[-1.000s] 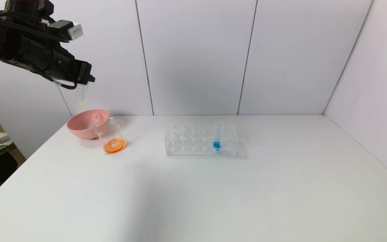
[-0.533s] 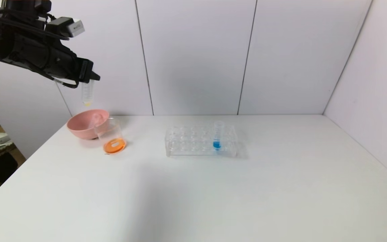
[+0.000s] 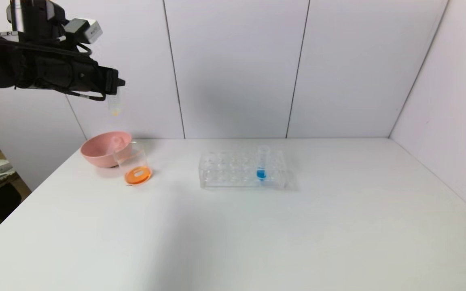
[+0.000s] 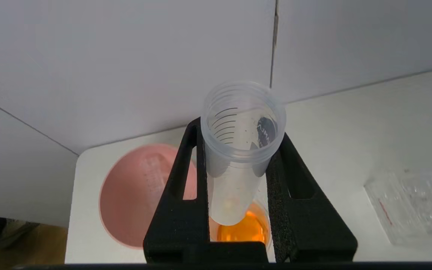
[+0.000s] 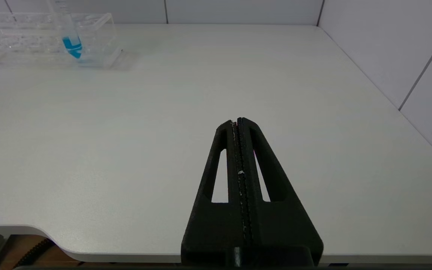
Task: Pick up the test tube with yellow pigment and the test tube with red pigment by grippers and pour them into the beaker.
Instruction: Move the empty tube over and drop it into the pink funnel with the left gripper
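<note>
Pink bowl [image 3: 104, 148] touching beaker [image 3: 134, 165] holding orange liquid, left gripper [image 3: 113, 83] clamping near-empty yellow tube [image 3: 114, 106] above, right gripper [image 5: 237, 122] idling, jaws together.

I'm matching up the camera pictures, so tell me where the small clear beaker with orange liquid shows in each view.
Head view: small clear beaker with orange liquid stands left of centre, against the pink bowl.
Left wrist view: beaker shows low, mostly hidden behind the tube held by the left gripper.
Right wrist view: not in it.
Shared landmark: pink bowl.
</note>
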`<state>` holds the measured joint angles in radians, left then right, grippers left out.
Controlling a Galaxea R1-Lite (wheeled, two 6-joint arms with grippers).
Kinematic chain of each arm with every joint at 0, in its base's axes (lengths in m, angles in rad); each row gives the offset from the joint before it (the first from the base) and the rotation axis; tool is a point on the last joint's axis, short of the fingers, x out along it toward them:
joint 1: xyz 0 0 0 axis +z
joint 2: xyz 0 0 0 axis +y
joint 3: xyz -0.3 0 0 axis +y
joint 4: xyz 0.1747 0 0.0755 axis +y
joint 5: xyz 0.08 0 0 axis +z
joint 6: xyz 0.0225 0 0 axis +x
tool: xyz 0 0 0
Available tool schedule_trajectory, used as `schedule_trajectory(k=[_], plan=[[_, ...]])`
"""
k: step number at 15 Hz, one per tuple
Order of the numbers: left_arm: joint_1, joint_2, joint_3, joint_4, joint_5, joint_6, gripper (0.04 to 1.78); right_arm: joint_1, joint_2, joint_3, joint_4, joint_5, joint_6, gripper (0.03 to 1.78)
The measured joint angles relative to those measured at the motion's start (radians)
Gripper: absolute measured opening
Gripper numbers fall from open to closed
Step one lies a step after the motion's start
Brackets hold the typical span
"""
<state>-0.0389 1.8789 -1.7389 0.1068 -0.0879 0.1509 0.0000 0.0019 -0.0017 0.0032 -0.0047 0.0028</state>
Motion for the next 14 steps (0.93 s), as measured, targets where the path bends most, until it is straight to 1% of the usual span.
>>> schedule_trajectory(k=[3,4,8,10,12,14], plan=[[0.003,0.008,0.119,-0.243,0.048,-0.046,0.45,0.000,0.000,0.000,0.000,0.000,0.000,0.11],[0.006,0.010,0.149,-0.296,0.060,-0.049,0.45,0.000,0.000,0.000,0.000,0.000,0.000,0.11],[0.033,0.017,0.266,-0.451,0.065,-0.058,0.45,0.000,0.000,0.000,0.000,0.000,0.000,0.11],[0.042,0.027,0.326,-0.531,0.065,-0.089,0.45,0.000,0.000,0.000,0.000,0.000,0.000,0.11],[0.048,0.052,0.371,-0.623,0.066,-0.121,0.45,0.000,0.000,0.000,0.000,0.000,0.000,0.11],[0.062,0.077,0.401,-0.686,0.065,-0.128,0.45,0.000,0.000,0.000,0.000,0.000,0.000,0.11]])
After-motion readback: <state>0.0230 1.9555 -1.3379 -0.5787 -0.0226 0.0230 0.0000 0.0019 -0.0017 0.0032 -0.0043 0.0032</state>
